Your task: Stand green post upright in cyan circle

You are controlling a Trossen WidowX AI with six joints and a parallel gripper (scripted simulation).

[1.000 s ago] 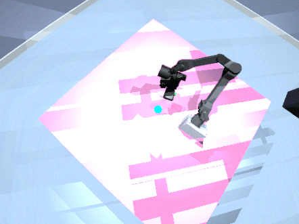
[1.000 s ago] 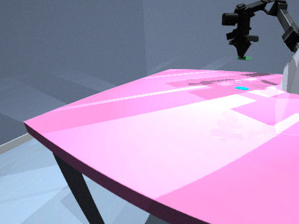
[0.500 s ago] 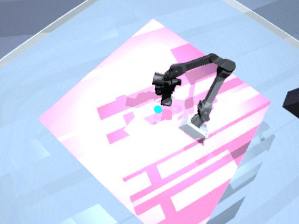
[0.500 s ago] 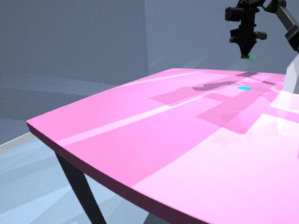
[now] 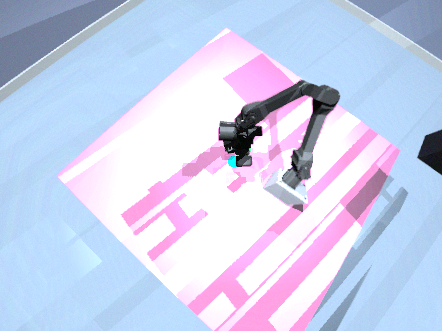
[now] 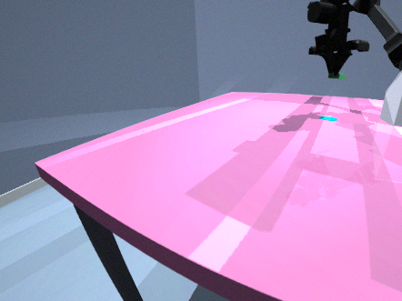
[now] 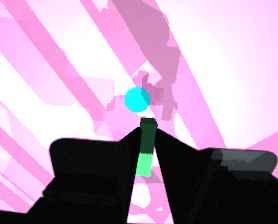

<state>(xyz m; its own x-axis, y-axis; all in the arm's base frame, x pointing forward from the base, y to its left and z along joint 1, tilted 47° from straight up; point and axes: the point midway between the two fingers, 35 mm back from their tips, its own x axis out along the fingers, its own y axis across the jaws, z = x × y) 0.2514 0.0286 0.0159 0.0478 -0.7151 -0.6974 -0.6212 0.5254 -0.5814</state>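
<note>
Much of the small green post is hidden. In the wrist view only a narrow strip of it shows between the two dark fingers of the black parallel-jaw gripper; its upper end is in shadow and its lower part is brighter green. In the exterior view only a small green bit shows below the gripper tips, and whether the post is upright or tilted there is hard to tell. In the top view only a tiny green bit of the post shows at the gripper's right edge, because the gripper covers the rest.

The flat cyan circle is seen whole in the wrist view, just beyond the far end of the post. In the top view the gripper covers only its right part and more than half of it shows. In the exterior view it lies as a thin cyan oval on the pink table, well below the gripper.

There is one post, one circle, one arm and one gripper. The arm is cut off at the right border of the exterior view.

The gripper is closed narrowly on the green post and holds it in the air above the table, over the circle and apart from it.
</note>
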